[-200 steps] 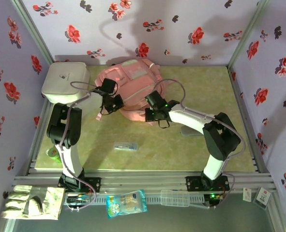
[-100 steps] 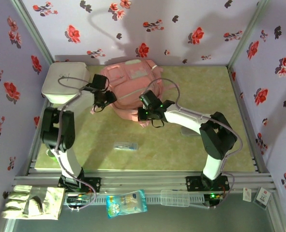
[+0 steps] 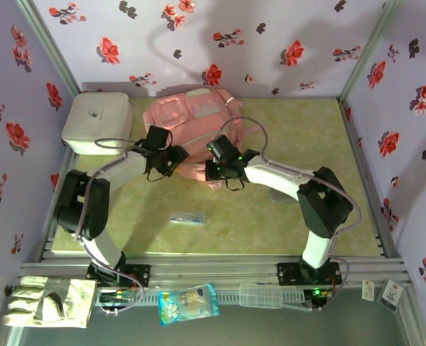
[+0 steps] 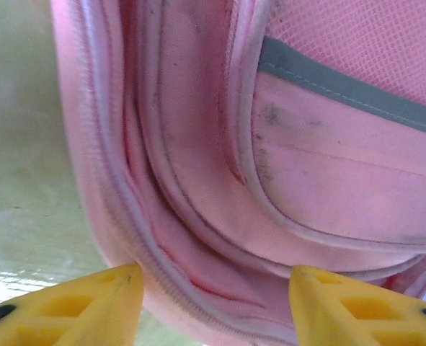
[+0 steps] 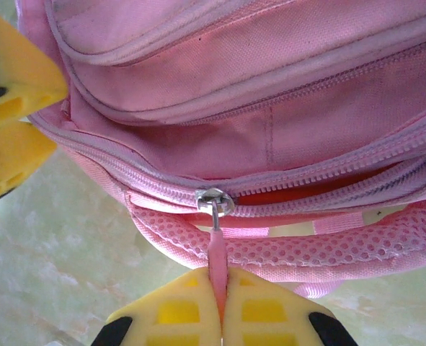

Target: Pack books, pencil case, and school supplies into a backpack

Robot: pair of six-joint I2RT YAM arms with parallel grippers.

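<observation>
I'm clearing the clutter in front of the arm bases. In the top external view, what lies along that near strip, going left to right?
Pale work glove → blue-white bag → clear plastic tray → small white tags.

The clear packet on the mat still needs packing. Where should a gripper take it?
Across its short width near the middle, coming straight down from above. The clear packet lies flat, its long side running roughly left to right in the top view, apart from other things, so it can probably be straddled the narrow way.
</observation>
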